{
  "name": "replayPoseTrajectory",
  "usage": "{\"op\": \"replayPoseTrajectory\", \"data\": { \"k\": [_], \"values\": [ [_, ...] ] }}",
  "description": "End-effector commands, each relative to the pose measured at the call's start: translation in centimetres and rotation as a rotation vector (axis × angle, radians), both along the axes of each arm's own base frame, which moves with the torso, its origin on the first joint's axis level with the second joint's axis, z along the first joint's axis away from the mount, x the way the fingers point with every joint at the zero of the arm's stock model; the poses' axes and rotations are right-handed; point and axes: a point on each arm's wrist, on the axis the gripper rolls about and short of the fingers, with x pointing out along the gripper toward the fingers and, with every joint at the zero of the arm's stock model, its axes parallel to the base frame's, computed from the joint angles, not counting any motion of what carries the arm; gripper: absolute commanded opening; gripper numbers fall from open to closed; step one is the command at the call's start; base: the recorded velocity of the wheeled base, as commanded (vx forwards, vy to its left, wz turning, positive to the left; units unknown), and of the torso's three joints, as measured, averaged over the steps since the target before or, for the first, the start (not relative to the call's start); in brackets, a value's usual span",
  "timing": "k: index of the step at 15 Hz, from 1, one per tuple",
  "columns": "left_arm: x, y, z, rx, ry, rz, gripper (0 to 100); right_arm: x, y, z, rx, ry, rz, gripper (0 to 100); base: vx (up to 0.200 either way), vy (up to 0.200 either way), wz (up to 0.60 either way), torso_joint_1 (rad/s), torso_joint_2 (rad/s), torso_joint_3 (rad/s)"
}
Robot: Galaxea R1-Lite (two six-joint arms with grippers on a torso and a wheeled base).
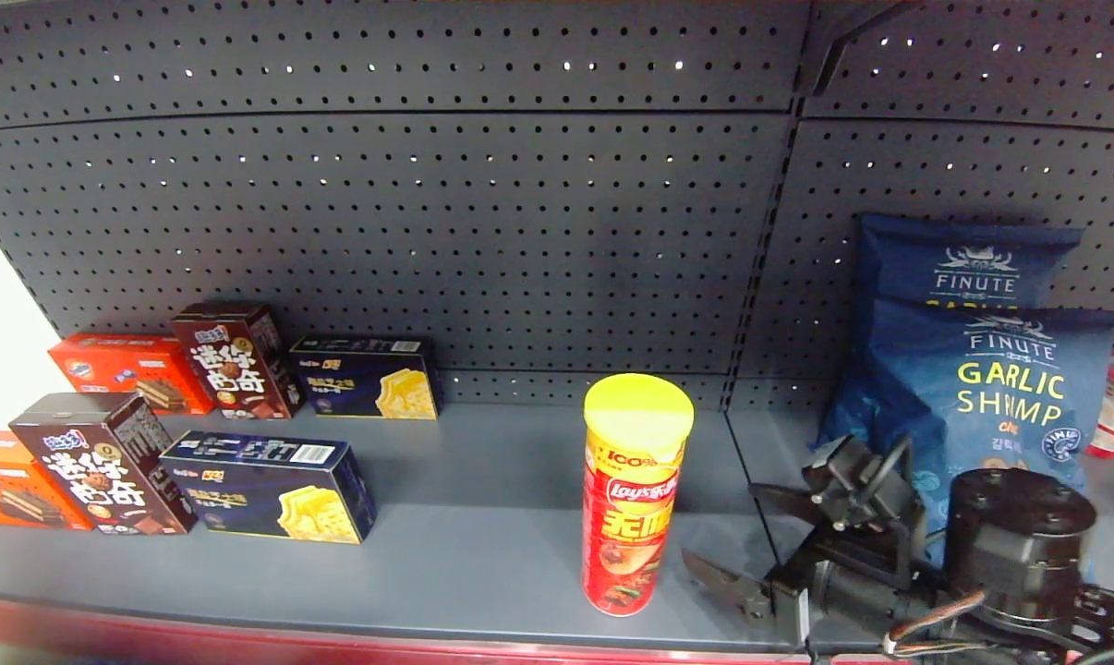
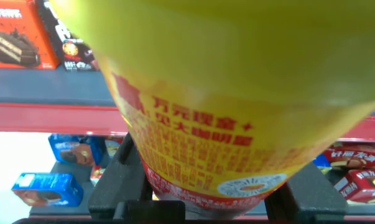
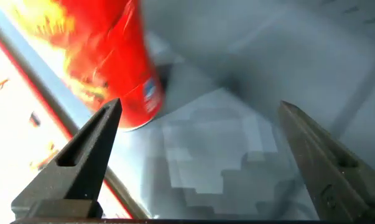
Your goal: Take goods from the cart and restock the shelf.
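nearest us, our left gripper [image 2: 212, 186] is clenched around a yellow can [image 2: 237, 74], held in front of a red shelf edge [image 2: 50, 118]. our right gripper [image 1: 723, 525] lies low on the shelf [image 1: 483, 517] with jaws spread and nothing between them, at four o'clock from the red chip can [image 1: 633, 517], just beside it but apart. that can stands upright near the front lip, tall and narrow, so we judge it tips easily: we should draw the right gripper back toward five o'clock, jaws wide, never sweeping toward nine. farther off, boxes [image 1: 271, 485] sit at nine o'clock, blue bags [image 1: 991, 388] at two.
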Motion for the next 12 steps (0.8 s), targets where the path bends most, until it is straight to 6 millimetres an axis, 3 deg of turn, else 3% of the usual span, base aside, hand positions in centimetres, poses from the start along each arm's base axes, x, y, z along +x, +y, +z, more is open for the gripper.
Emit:
{"op": "replayPoseTrajectory", "data": {
  "k": [1, 2, 5, 7, 8, 12],
  "values": [
    [-0.1, 0.0, 0.5, 0.0, -0.033, -0.004, 0, -3.7, -3.7, 2.6, 0.058, -0.06, -0.061, 100, 0.0, 0.0, 0.0, 0.0, 0.0, 0.0],
    [-0.1, 0.0, 0.5, 0.0, -0.036, -0.004, 0, -3.8, -3.8, 2.7, 0.057, -0.061, -0.061, 100, 0.0, 0.0, 0.0, 0.0, 0.0, 0.0],
    [-1.4, -0.1, 4.6, 0.019, -0.126, -0.107, 0, -8.3, -6.1, 7.4, 0.013, -0.016, -0.036, 100, 0.0, 0.0, 0.0, 0.0, 0.0, 0.0],
    [-2.4, -0.1, 6.8, 0.021, -0.086, -0.195, 0, -9.9, -6.8, 9.1, 0.008, -0.01, 0.001, 100, 0.0, 0.0, 0.0, 0.0, 0.0, 0.0],
    [-2.8, -0.1, 8.8, 0.019, -0.015, -0.277, 0, -10.3, -7.0, 9.2, 0.011, -0.014, 0.005, 100, 0.0, 0.0, 0.0, 0.0, 0.0, 0.0],
    [0.3, -1.0, 13.9, -0.001, 0.086, -0.508, 0, -10.9, -7.5, 9.7, 0.062, -0.065, 0.005, 100, 0.0, 0.0, 0.0, 0.0, 0.0, 0.0]
  ]
}}
